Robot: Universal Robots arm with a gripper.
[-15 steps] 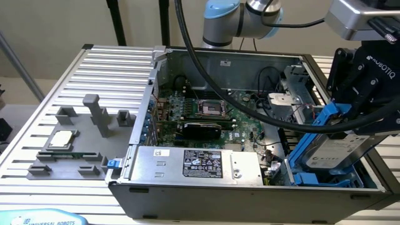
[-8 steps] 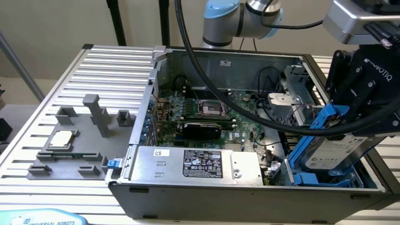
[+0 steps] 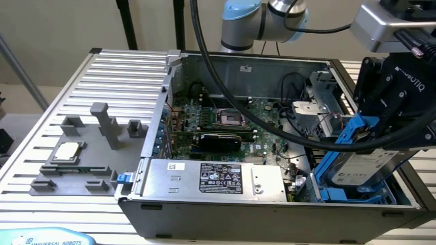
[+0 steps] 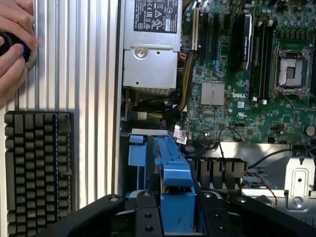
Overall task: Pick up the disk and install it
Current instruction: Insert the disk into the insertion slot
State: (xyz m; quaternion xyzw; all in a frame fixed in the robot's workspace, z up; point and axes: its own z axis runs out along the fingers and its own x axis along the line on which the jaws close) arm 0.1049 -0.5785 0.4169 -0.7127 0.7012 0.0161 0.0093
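The disk (image 3: 362,166), a silver-grey drive with a white label in a bright blue carrier frame, hangs tilted over the blue drive cage (image 3: 340,195) in the front corner of the open computer case (image 3: 272,217), on the exterior view's right. My gripper (image 3: 373,137) is shut on the disk's upper blue edge. In the wrist view, the black fingers (image 4: 148,212) clamp the carrier of the disk (image 4: 173,170) from both sides, and the blue cage (image 4: 137,148) lies just beyond it. The disk's lower end sits at the cage mouth; I cannot tell how deep it reaches.
Inside the case lie the motherboard (image 3: 225,120) and the silver power supply (image 3: 211,178). A grey fixture with a small square chip (image 3: 66,151) sits on the slatted table at the exterior view's left. A keyboard (image 4: 37,168) and a person's hand (image 4: 15,44) are beside the case.
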